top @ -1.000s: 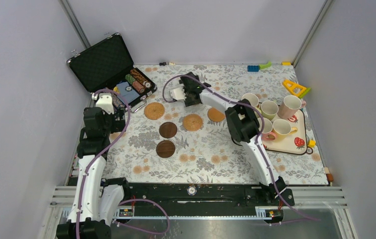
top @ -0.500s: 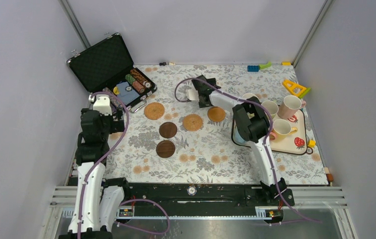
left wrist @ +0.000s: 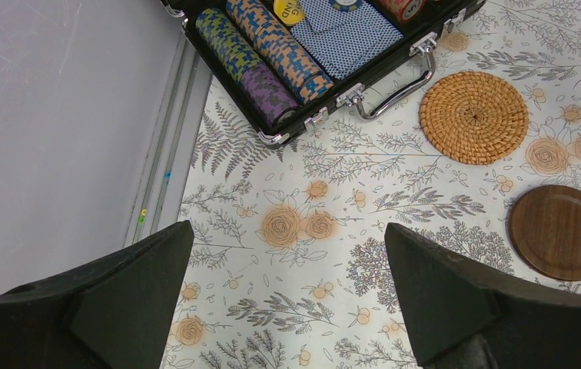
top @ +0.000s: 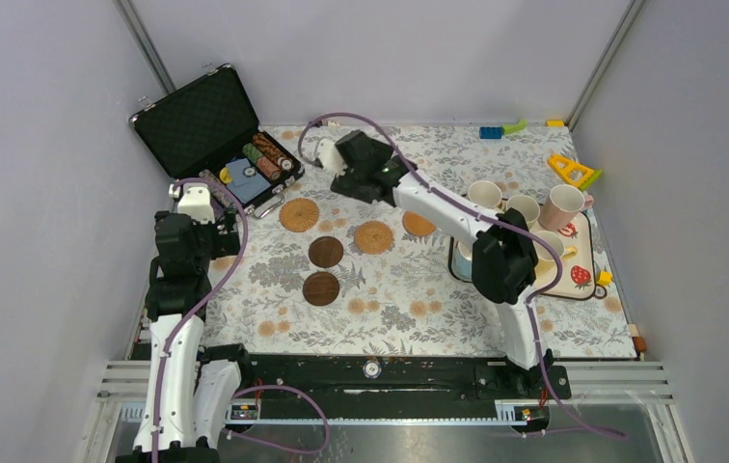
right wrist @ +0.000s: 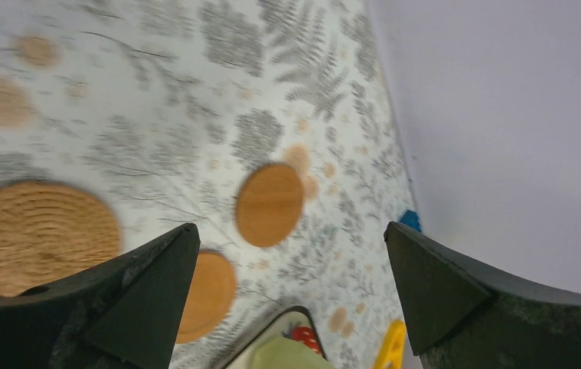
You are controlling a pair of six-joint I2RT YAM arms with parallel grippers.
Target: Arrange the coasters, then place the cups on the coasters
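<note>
On my feed the left arm (top: 173, 328) and right arm (top: 515, 309) are both white tubular links joined by chunky black housings. A purple cable (top: 208, 289) runs along each, reaching just behind the gripper, where a white camera block (top: 197, 203) sits. The left gripper (left wrist: 287, 227) and right gripper (right wrist: 289, 227) carry matte black, wedge-shaped fingers (left wrist: 126, 300) tapering to blunt tips.

You had a white cloth (top: 409, 289) printed with grey ferns and orange roses. Your woven coaster (left wrist: 473, 117) was tan-orange; the wood coaster (left wrist: 562, 231) was dark brown with ringed grain. The case (top: 197, 121) was black, its chips (left wrist: 276, 42) striped blue-orange, green and purple. The tray (top: 565, 282) was cream with red strawberries.
</note>
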